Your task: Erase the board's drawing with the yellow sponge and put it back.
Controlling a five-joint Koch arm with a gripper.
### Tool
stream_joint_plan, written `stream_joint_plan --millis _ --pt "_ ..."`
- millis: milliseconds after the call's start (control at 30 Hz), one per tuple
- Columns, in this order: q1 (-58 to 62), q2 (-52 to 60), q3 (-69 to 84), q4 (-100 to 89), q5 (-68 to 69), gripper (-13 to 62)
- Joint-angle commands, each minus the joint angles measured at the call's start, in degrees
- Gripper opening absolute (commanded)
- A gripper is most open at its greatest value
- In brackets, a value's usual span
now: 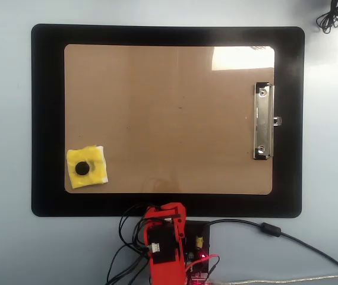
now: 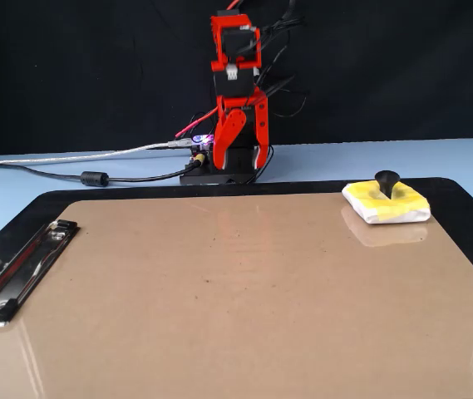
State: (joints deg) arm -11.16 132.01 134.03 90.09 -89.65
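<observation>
Black mat (image 1: 47,119) on pale blue table (image 1: 2,119), black cable (image 1: 287,237) beside silver cable (image 1: 287,279)
</observation>
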Motion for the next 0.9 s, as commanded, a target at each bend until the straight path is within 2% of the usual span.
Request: stream_joint_plan --millis 0,233,400,867 --pt "0.09 2.72 1.58 2.20 0.00 33.9" --pt "1.14 2.72 7.47 2.64 -0.70 33.9" --pt "6.94 2.72 7.47 4.13 -0.62 33.9" --pt "7.21 2.72 7.21 4.04 -0.26 34.4"
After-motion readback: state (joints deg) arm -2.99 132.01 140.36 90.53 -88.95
